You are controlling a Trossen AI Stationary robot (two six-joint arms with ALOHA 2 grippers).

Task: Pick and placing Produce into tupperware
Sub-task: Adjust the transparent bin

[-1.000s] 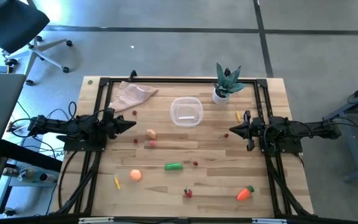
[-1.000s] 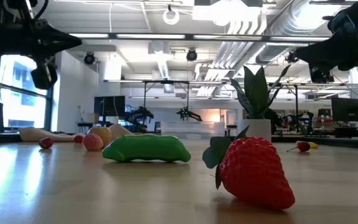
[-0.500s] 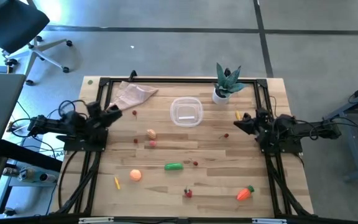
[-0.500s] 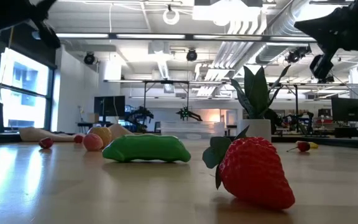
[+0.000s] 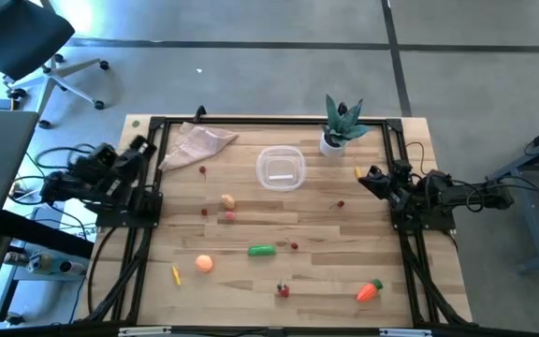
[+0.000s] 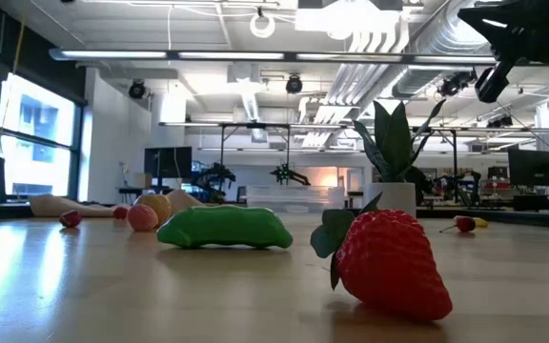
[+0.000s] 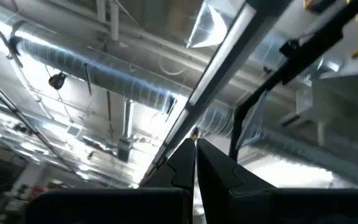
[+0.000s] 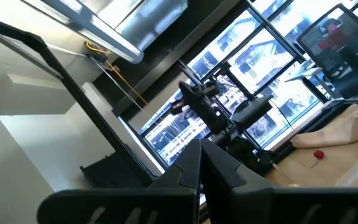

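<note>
Nothing is in the tub (image 5: 281, 169) yet, so we judge the task is at its start, with no piece picked. The tub sits empty at the table's far middle, near the plant (image 5: 342, 124).

The left gripper (image 5: 141, 147) is at the left edge by the cloth (image 5: 197, 142), raised, fingers closed on nothing. The right gripper (image 5: 366, 177) is at the right side, raised too, fingers closed and empty; its wrist view looks across at the cloth.

Next move, we judge: one arm needs to open, drop onto a nearby piece and carry it to the tub. The yellow piece (image 5: 358, 173) lies just beside the right gripper.

Count from above:
- one tub
- one carrot (image 5: 370, 291)
- one pepper (image 5: 262, 250)
- one orange ball (image 5: 203, 264)
- one strawberry (image 5: 284, 290)
- one tan piece (image 5: 227, 200)
- one pink piece (image 5: 229, 216)
- two yellow pieces, the other at (image 5: 176, 274)
- about four tiny red bits, too small to name
</note>
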